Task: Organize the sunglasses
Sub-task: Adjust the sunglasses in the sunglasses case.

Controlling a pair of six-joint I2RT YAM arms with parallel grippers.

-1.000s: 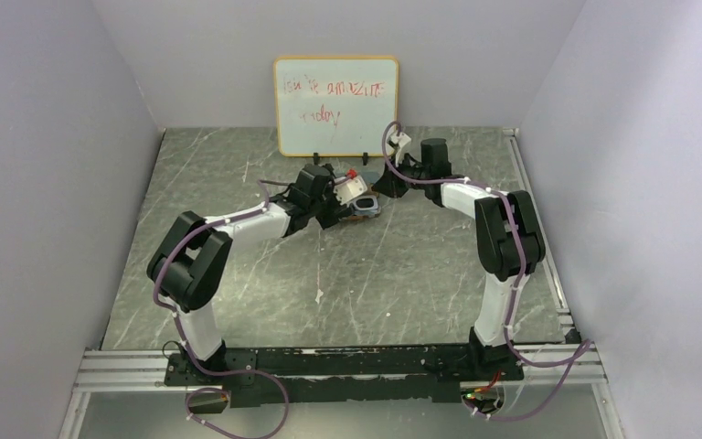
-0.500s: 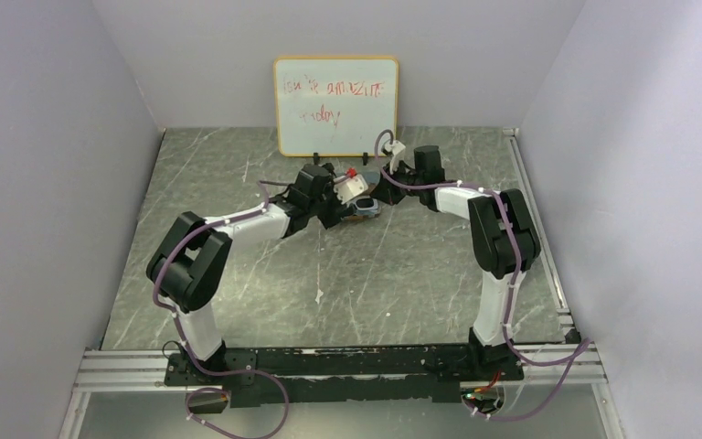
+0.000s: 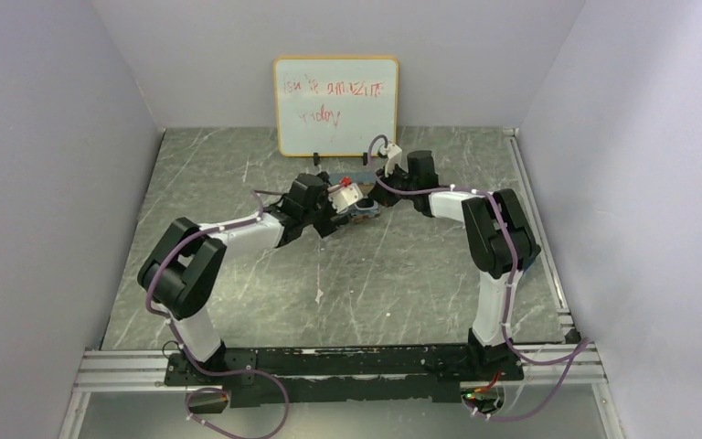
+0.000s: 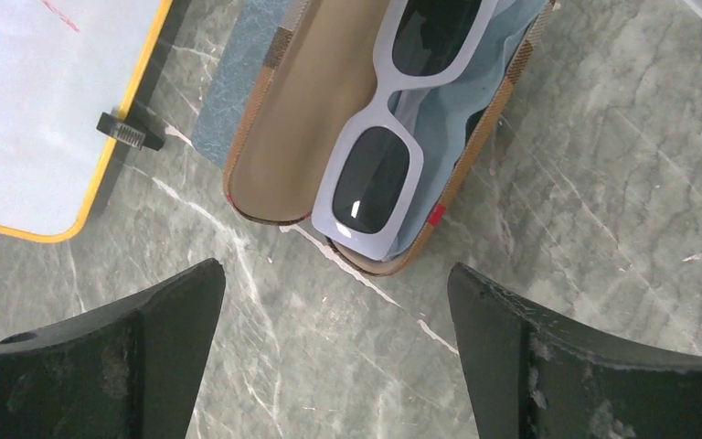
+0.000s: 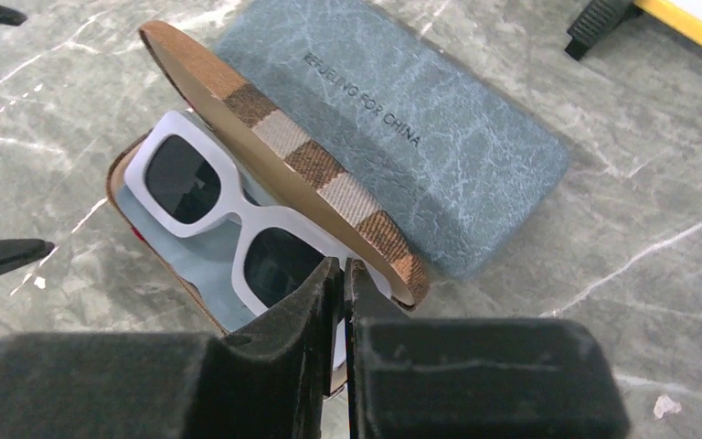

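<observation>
The sunglasses [image 4: 391, 99], with a chunky white frame and dark rectangular lenses, lie lenses-up on a blue cloth [image 4: 441, 117] inside the open plaid case [image 4: 279, 137], lengthwise along it, with the left gripper [image 4: 334, 274] spread wide near one end and the right gripper [image 5: 342, 267] pressed together above them.

Sunglasses [image 4: 391, 108] glossy plastic — plaid case [image 5: 320, 183] woven cloth, matt.

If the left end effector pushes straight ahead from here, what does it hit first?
Probably the near end of the open plaid case holding the chunky white-framed sunglasses; depth is unclear.
</observation>
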